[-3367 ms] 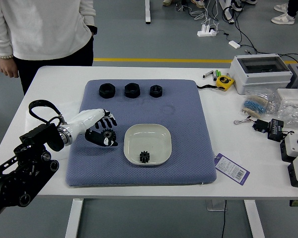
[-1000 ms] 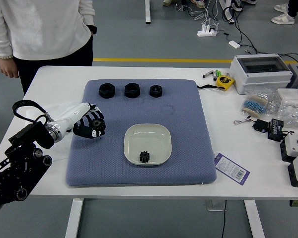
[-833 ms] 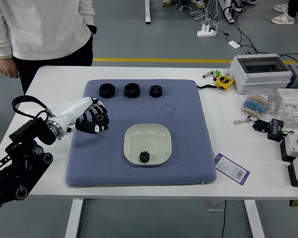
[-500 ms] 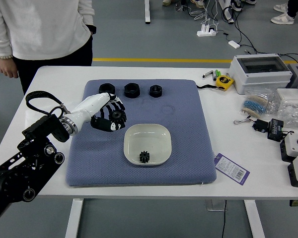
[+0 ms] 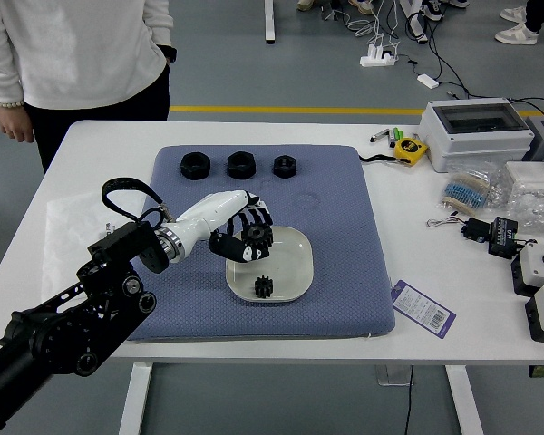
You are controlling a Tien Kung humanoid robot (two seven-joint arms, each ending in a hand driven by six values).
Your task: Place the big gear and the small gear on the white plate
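My left hand (image 5: 247,237) reaches in from the left and is curled around the big gear (image 5: 257,234), a dark toothed piece held at its fingertips. Hand and gear hang over the upper left part of the white plate (image 5: 299,265), hiding that part of its rim. The small gear (image 5: 264,287), black, lies on the plate near its lower edge, apart from the held gear. The right hand is out of view.
The plate stands on a blue mat (image 5: 344,299). Three black nuts (image 5: 241,165) line the mat's far side. A tag (image 5: 423,308) lies at its right corner; a tape measure (image 5: 410,150) and boxes are beyond. A person (image 5: 82,54) stands at the far left, arm hanging.
From the mat's left side, my left hand has carried the big gear rightward to over the plate. The small gear and the plate have not moved.
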